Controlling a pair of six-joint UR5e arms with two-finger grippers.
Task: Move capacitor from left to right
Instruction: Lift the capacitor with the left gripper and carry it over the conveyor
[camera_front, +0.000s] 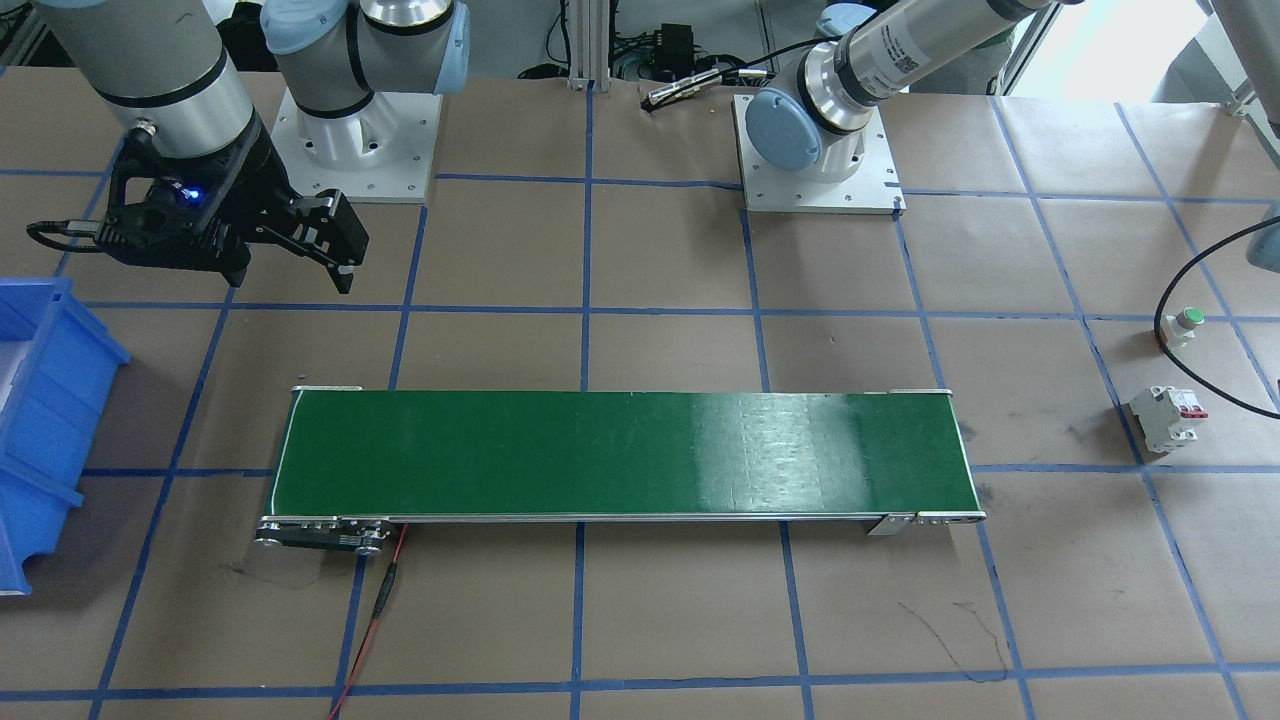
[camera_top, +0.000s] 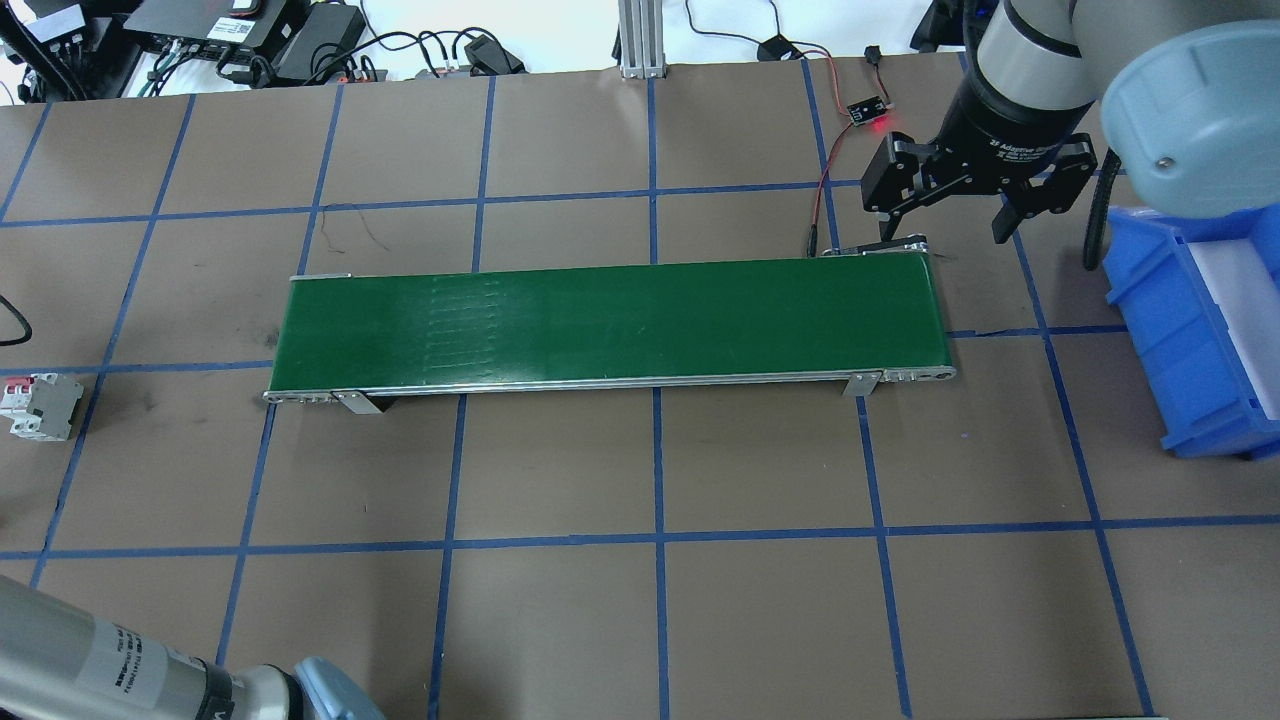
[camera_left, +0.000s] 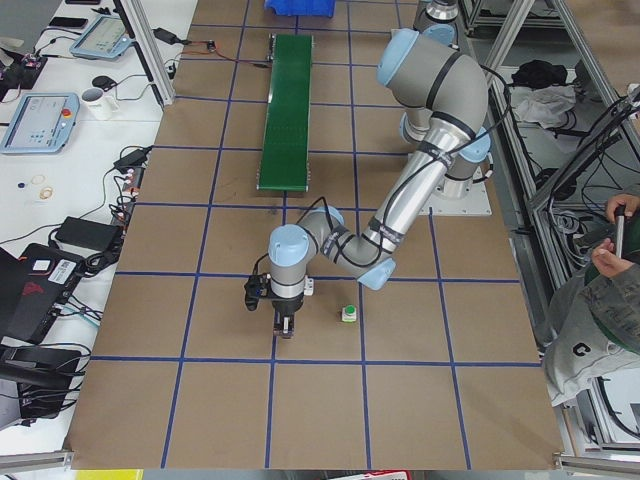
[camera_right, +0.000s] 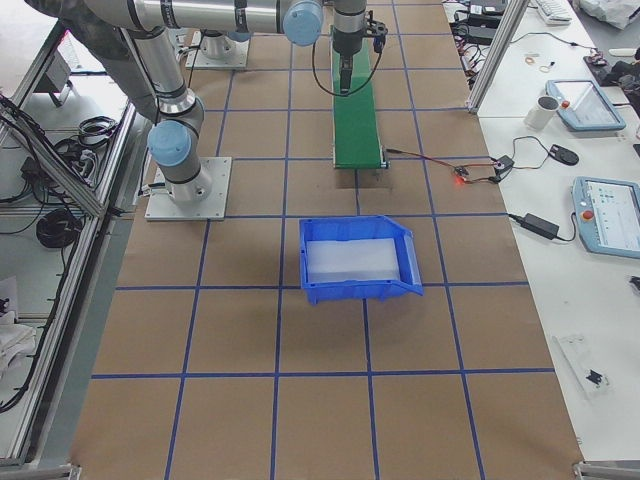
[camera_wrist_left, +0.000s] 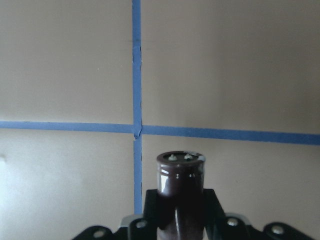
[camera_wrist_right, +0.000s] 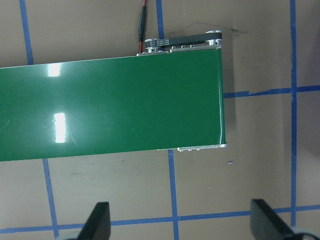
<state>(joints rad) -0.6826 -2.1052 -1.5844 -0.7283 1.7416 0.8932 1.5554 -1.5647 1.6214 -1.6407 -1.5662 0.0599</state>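
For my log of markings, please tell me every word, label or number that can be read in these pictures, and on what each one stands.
"2F Adaptive": on the body of the right claw; the smaller lines under it are too small to read.
Sticker on the left arm: too small to read.
Print on the capacitor: blurred, unreadable.
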